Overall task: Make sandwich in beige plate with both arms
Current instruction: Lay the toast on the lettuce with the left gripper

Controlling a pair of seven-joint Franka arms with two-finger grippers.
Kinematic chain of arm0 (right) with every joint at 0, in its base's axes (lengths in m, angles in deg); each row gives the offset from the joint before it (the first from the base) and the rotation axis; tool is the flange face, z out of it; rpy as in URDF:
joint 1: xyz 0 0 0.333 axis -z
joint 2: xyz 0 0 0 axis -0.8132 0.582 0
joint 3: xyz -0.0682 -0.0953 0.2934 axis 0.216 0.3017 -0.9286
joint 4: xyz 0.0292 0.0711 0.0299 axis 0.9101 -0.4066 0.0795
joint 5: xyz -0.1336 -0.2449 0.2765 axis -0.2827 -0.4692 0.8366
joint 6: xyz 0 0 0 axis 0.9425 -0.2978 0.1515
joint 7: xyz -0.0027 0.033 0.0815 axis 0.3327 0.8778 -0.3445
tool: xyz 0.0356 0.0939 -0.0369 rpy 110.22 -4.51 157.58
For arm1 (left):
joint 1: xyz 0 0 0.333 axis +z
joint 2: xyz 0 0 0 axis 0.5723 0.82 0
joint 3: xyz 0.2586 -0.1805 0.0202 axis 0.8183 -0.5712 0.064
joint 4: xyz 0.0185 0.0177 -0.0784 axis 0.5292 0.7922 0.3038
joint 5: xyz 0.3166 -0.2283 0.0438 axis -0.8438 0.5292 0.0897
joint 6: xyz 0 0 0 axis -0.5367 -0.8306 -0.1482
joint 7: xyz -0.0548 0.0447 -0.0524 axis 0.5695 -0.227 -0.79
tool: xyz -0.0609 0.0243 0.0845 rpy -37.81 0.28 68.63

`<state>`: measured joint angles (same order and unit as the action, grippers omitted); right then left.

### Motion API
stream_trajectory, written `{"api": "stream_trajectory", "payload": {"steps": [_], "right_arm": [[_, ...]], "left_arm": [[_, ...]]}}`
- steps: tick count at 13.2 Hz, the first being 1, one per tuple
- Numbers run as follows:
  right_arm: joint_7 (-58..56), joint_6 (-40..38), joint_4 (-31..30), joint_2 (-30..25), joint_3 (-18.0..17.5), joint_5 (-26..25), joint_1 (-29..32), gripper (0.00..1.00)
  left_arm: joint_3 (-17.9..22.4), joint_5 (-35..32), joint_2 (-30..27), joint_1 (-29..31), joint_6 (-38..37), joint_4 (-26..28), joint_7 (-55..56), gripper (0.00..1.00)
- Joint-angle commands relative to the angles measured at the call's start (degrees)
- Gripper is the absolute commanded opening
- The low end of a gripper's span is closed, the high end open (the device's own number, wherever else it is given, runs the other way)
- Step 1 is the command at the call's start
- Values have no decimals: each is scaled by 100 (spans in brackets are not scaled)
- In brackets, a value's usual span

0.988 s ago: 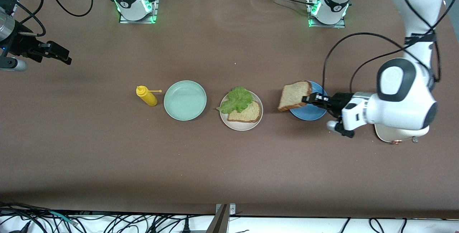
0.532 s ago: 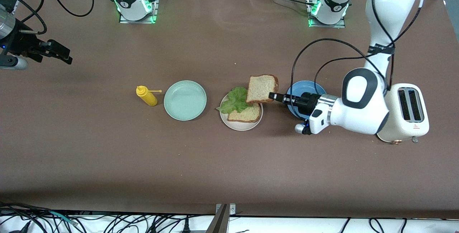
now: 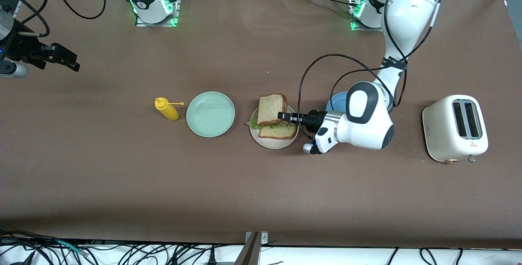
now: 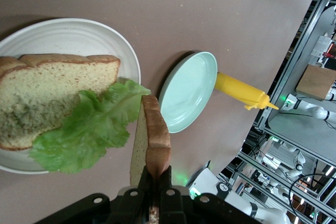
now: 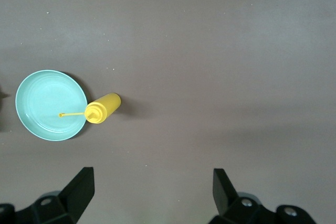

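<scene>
The beige plate (image 3: 266, 140) sits mid-table with a brown bread slice (image 3: 281, 131) and a green lettuce leaf (image 3: 252, 124) on it. My left gripper (image 3: 282, 115) is shut on the crust of a second bread slice (image 3: 270, 108) and holds it over the lettuce and plate. In the left wrist view the held slice (image 4: 152, 140) stands edge-on between my fingers, over the lettuce (image 4: 89, 129), the lower slice (image 4: 47, 98) and the plate (image 4: 79, 30). My right gripper (image 3: 61, 56) waits open and empty near the right arm's end of the table.
A mint-green plate (image 3: 210, 113) and a yellow mustard bottle (image 3: 166, 109) stand beside the beige plate, toward the right arm's end. A blue plate (image 3: 335, 102) is half hidden by the left arm. A white toaster (image 3: 456, 127) stands toward the left arm's end.
My left gripper has carried the bread slice from over the blue plate across to over the beige plate and lettuce. The toaster has come into view. The right arm has barely moved.
</scene>
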<state>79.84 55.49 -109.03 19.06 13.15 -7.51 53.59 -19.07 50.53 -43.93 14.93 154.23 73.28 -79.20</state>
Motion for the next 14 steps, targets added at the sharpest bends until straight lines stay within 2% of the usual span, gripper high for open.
{"api": "stream_trajectory", "payload": {"steps": [1,4,10,11,14], "right_arm": [[11,-63,99,9,2,-99,12,100],[11,-97,99,0,-7,-99,12,100],[20,-89,99,0,2,-90,12,100],[20,-89,99,0,2,-90,12,100],[20,-97,99,0,2,-90,12,100]], "left_arm": [[73,205,198,-129,28,-141,-21,0],[73,196,356,-138,335,-141,-39,0],[91,196,664,-77,362,-133,-750,0],[108,196,725,-59,362,-124,-995,4],[117,214,954,187,362,-141,-1996,65]]}}
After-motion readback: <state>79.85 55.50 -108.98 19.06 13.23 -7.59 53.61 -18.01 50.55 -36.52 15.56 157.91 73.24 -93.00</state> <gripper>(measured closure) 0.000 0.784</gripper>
